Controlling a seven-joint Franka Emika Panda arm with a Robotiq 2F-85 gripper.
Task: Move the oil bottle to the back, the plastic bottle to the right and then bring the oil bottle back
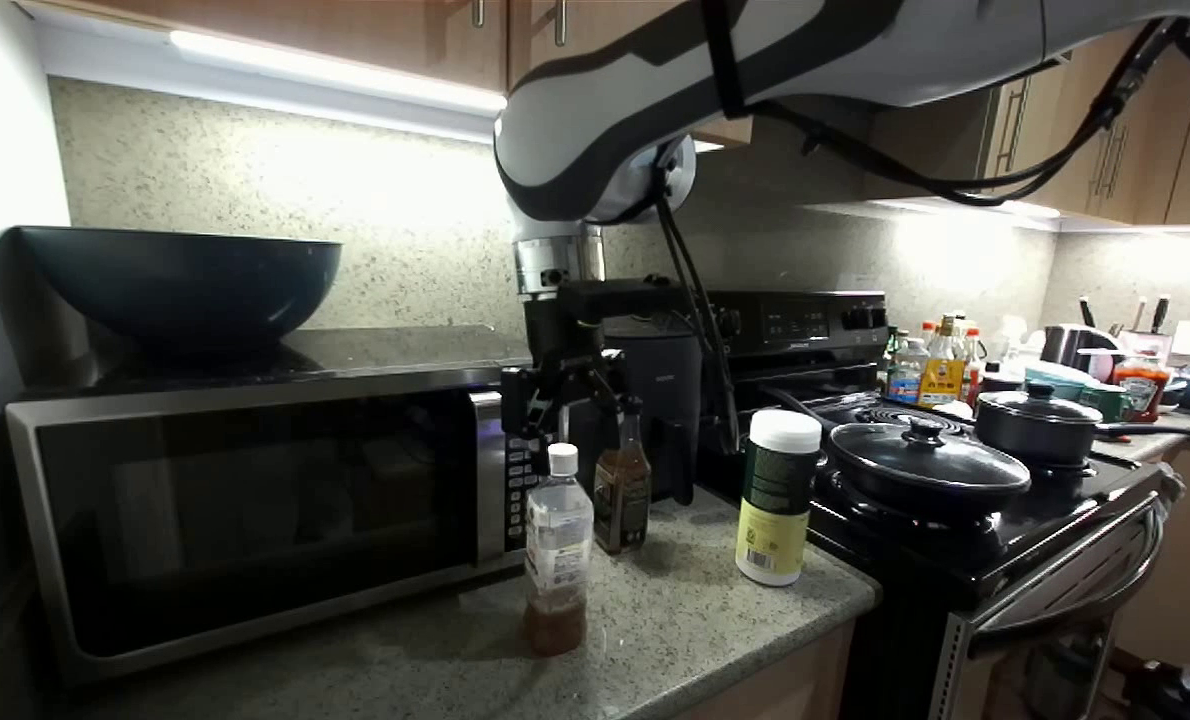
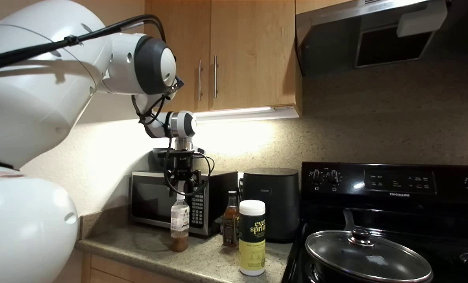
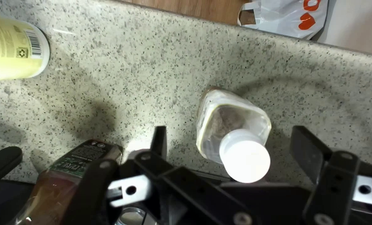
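Observation:
The plastic bottle, clear with a white cap and brownish contents low down, stands upright on the counter in both exterior views [image 1: 559, 555] [image 2: 179, 222]. In the wrist view the plastic bottle [image 3: 215, 134] shows from above, its cap between the spread fingers. My gripper [image 1: 565, 415] points down over the cap; it also shows in the exterior view [image 2: 183, 188] and wrist view [image 3: 230, 140]. It is open, with gaps on both sides of the cap. The oil bottle [image 1: 622, 500] stands upright near the black appliance; it also shows in the exterior view [image 2: 230, 226] and wrist view [image 3: 67, 175], partly behind a finger.
A white-lidded jar with a yellow-green label [image 1: 777, 500] [image 2: 252, 236] [image 3: 17, 50] stands near the stove end. A microwave [image 1: 255, 500] with a dark bowl [image 1: 185, 285] on top stands behind. A black appliance [image 2: 271, 204] and stove with lidded pan [image 1: 925, 470] adjoin.

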